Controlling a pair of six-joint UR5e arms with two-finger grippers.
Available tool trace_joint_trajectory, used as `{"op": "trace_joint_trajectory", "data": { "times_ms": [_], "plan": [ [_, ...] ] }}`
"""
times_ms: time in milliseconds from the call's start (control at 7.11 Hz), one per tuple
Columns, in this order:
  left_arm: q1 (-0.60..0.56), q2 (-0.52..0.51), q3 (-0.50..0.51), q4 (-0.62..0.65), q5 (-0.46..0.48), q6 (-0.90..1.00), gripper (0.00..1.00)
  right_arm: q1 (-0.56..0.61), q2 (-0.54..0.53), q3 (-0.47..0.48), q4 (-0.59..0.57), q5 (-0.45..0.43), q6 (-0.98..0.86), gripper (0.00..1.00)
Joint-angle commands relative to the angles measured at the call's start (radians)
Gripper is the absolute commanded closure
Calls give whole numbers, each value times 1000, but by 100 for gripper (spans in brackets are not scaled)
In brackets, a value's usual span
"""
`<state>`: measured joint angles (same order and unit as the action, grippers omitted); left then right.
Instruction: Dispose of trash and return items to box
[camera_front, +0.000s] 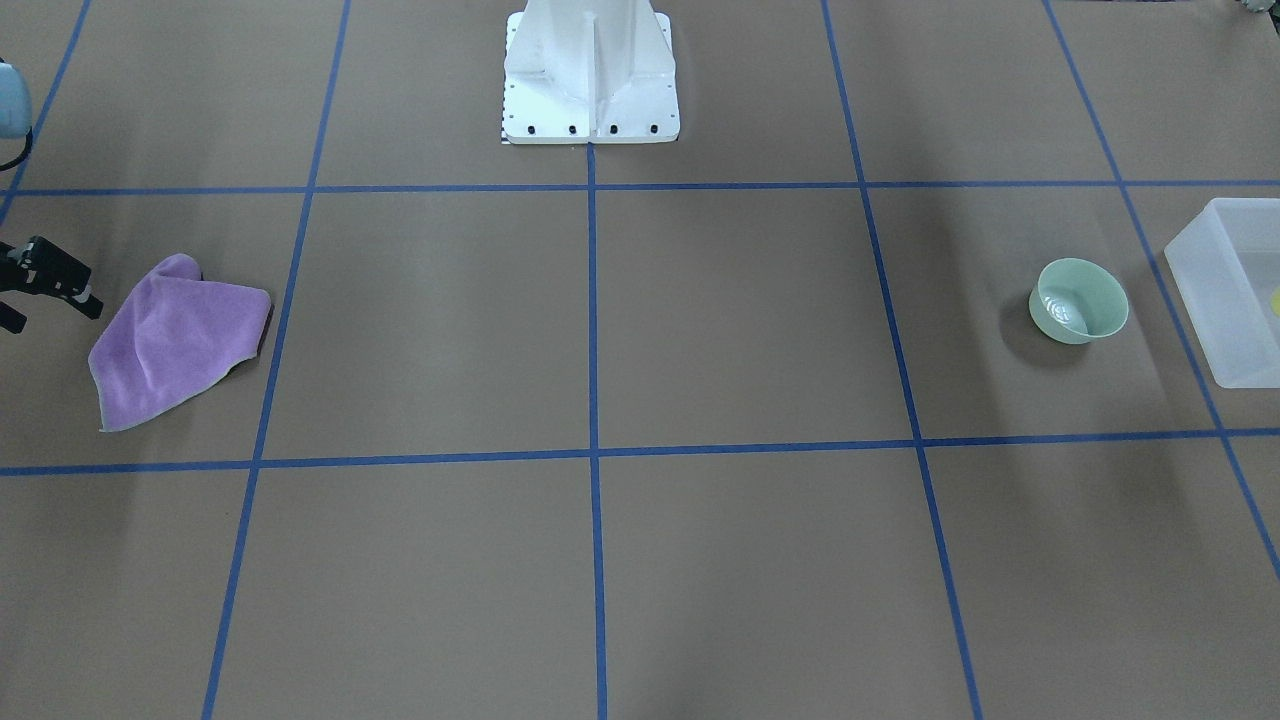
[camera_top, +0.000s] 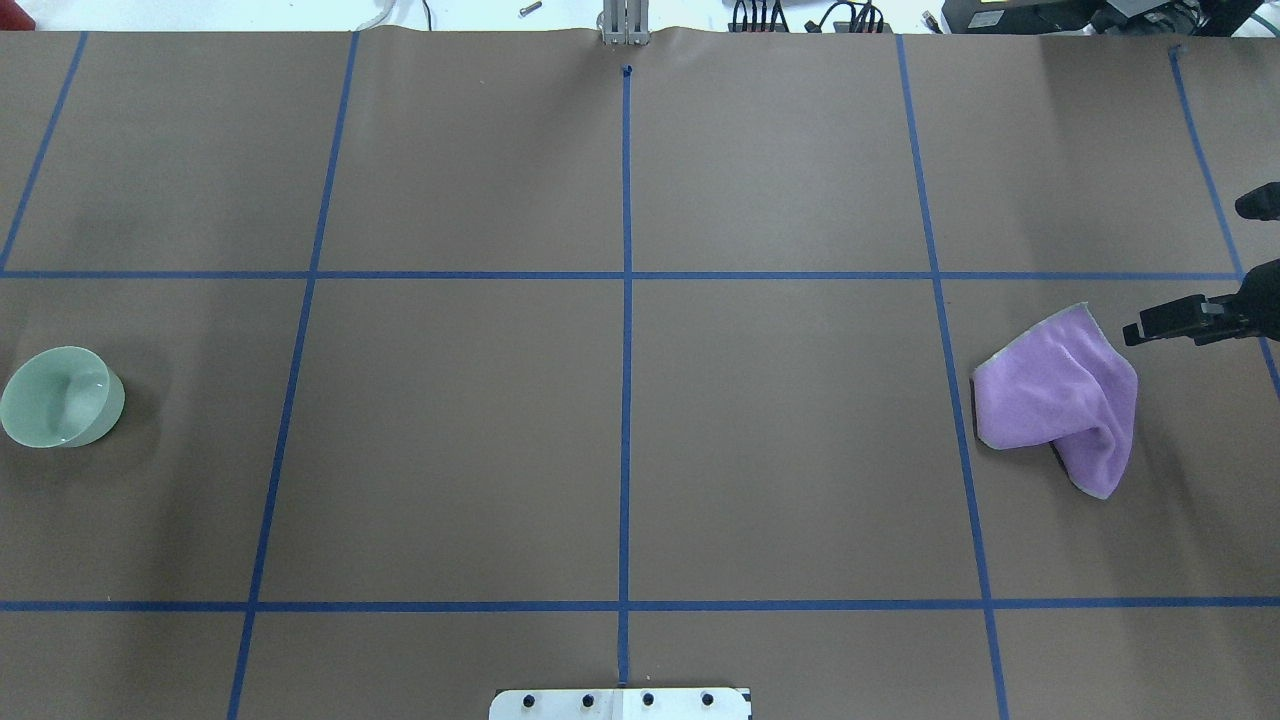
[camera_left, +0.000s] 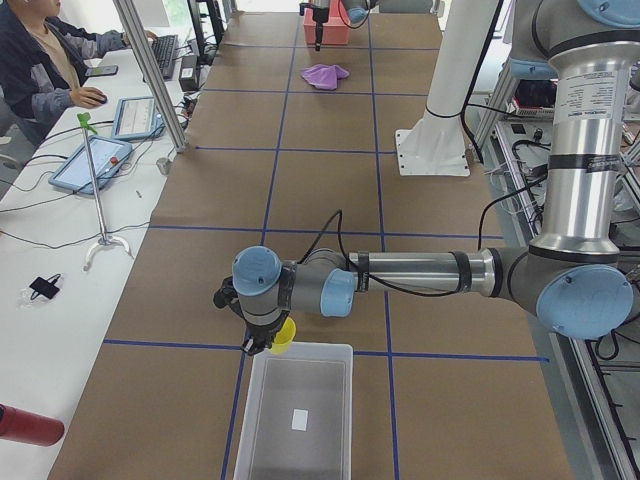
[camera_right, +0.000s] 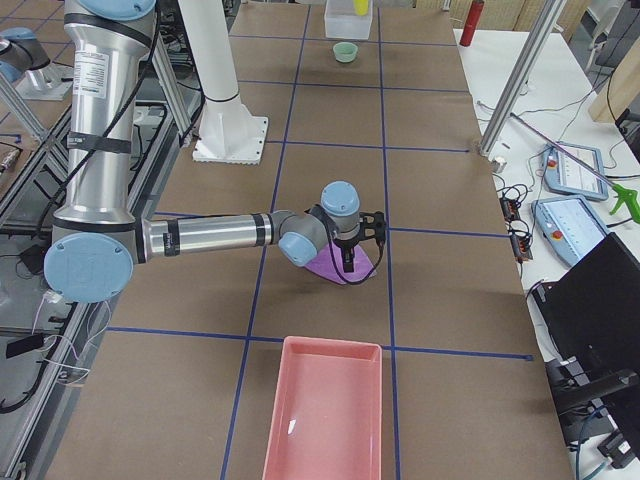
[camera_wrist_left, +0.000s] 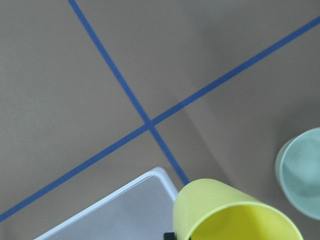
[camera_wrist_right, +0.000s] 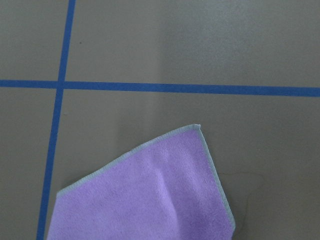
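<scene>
My left gripper is shut on the yellow cup and holds it over a corner of the translucent white box. The box also shows at the edge of the front view. The mint-green bowl stands upright on the table beside the box and shows in the overhead view. My right gripper is open and empty, next to a crumpled purple cloth.
A pink bin sits on the table at my right end, beyond the cloth. The white robot base stands at the table's middle edge. Blue tape lines cross the brown table. An operator sits at a side desk.
</scene>
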<state>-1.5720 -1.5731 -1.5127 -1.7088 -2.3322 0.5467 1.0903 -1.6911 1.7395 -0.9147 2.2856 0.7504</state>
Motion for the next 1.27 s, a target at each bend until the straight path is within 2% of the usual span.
{"op": "trace_joint_trajectory", "data": {
  "times_ms": [0,422,703,1125],
  "plan": [
    [-17,-4,93,-2,-1,71,100,-21,1,2,0,-8,18,0],
    [-16,-5,170,0,-2,72,100,-39,2,0,0,-14,20,0],
    [-11,-64,247,0,-2,62,100,-52,10,0,-1,-18,20,0],
    [-6,-76,281,-2,-44,26,100,-76,21,-9,-4,-20,20,0]
  ]
}}
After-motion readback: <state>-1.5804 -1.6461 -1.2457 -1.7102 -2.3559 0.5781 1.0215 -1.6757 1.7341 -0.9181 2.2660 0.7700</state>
